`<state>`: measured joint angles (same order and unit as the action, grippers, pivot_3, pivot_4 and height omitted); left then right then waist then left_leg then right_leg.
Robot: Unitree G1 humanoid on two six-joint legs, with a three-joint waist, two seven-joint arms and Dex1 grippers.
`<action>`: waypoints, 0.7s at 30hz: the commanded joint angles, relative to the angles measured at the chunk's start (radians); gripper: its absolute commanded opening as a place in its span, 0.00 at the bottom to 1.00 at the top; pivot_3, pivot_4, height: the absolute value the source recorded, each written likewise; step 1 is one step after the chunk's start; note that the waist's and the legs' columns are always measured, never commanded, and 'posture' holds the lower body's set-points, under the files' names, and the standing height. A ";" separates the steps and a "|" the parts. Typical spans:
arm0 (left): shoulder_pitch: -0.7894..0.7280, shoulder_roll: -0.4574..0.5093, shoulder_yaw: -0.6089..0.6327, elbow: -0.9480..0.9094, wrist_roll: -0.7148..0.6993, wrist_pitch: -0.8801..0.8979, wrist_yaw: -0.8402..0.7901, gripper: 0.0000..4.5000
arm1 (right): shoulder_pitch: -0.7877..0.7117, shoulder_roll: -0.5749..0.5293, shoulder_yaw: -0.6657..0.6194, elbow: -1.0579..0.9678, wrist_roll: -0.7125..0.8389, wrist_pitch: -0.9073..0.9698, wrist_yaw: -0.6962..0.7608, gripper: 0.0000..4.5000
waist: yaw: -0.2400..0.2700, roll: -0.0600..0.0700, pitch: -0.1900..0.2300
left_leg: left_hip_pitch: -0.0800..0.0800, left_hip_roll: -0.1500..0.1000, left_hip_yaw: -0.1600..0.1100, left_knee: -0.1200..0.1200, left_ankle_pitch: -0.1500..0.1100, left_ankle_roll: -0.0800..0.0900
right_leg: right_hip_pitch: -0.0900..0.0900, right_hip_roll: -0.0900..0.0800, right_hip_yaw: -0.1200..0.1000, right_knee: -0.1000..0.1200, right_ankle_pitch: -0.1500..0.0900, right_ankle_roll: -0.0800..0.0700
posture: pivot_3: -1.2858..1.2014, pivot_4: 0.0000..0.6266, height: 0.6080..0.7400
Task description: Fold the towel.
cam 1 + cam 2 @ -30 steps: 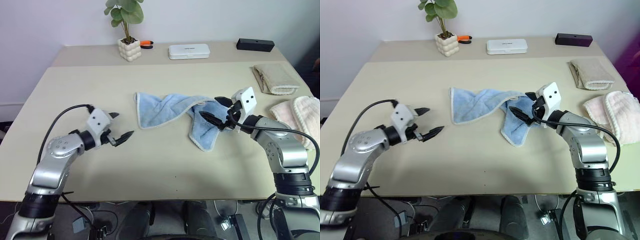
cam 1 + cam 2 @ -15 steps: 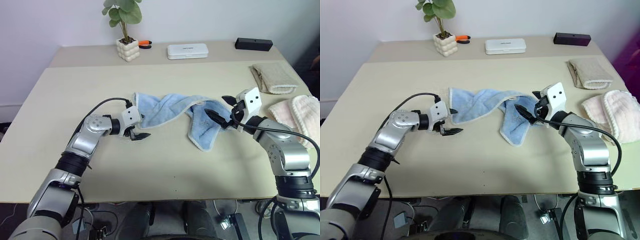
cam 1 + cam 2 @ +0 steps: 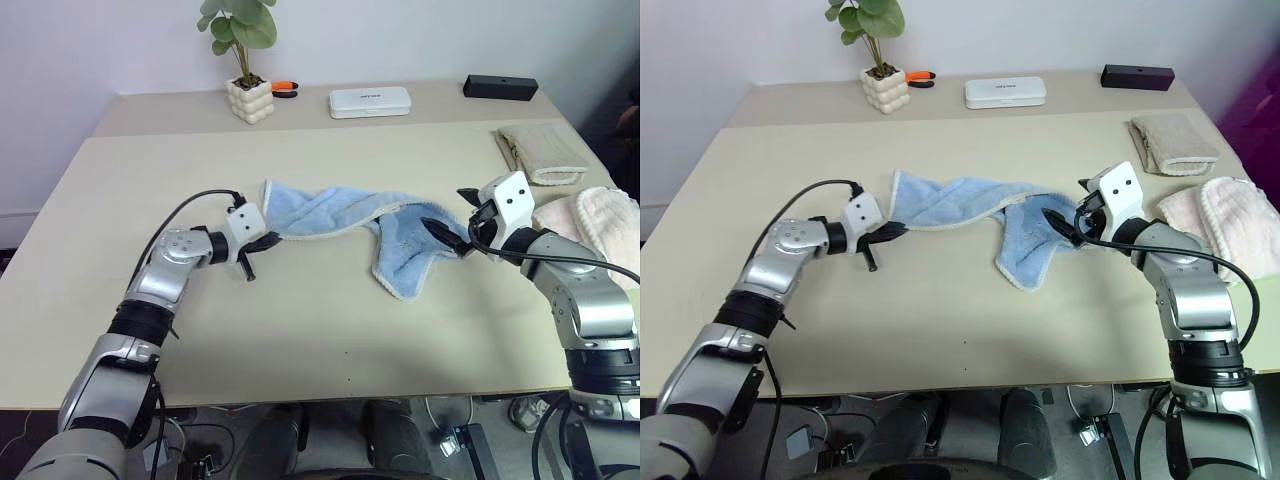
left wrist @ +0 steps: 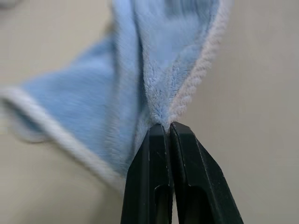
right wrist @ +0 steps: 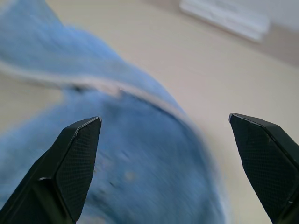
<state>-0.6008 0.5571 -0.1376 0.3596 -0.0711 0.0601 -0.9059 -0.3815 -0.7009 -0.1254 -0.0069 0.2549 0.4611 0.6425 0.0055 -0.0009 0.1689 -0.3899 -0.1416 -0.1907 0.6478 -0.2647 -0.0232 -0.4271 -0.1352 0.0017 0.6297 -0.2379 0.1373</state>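
Note:
The light blue towel (image 3: 330,212) lies crumpled across the middle of the table, with one end drooping toward the front (image 3: 400,275). My left gripper (image 3: 262,243) is shut on the towel's near left corner. In the left wrist view both black fingers (image 4: 152,154) pinch the whitish stitched edge of the towel (image 4: 154,70). My right gripper (image 3: 450,215) stands open at the towel's right end, one finger over the cloth. In the right wrist view the gripper (image 5: 163,117) has its jaws wide apart, with the blue towel (image 5: 131,172) between and beyond them.
A beige folded towel (image 3: 540,153) and a pale pink fluffy towel (image 3: 600,220) lie at the right edge. Along the back stand a potted plant (image 3: 248,98), a white case (image 3: 369,101) and a black box (image 3: 500,88). The table's front half (image 3: 320,330) is bare.
My left gripper has travelled from the front left to the towel's left corner and shut on it. My right gripper has drifted slightly right and is still open.

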 commanded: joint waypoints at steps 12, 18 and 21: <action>0.226 0.077 0.122 -0.357 -0.073 0.189 0.057 0.01 | -0.245 -0.045 0.114 0.470 -0.127 0.004 0.096 1.00 | -0.017 0.000 0.000 | 0.000 0.000 0.002 0.000 0.000 0.001 | -0.001 0.000 0.002 0.000 0.000 0.000 | 0.52 0.24 1.00; 0.274 0.079 0.133 -0.419 -0.081 0.224 0.083 0.00 | -0.282 -0.029 0.125 0.511 -0.135 0.002 0.123 0.60 | -0.018 0.000 0.000 | 0.000 0.000 0.002 -0.001 0.000 0.000 | -0.001 0.000 0.003 0.000 0.000 0.000 | 0.52 0.24 1.00; 0.292 0.081 0.137 -0.438 -0.085 0.236 0.087 0.00 | -0.289 -0.026 0.120 0.510 -0.134 0.012 0.131 0.28 | -0.017 0.000 0.000 | 0.000 0.000 0.003 -0.001 0.000 0.000 | -0.001 0.000 0.003 0.000 0.000 0.000 | 0.52 0.24 1.00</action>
<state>-0.3117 0.6260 -0.0236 -0.0417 -0.1417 0.2953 -0.8247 -0.6457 -0.7240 0.0073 0.5137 0.1222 0.4744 0.7694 -0.0120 -0.0008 0.1689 -0.3897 -0.1412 -0.1881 0.6472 -0.2648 -0.0232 -0.4280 -0.1348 0.0049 0.6295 -0.2379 0.1372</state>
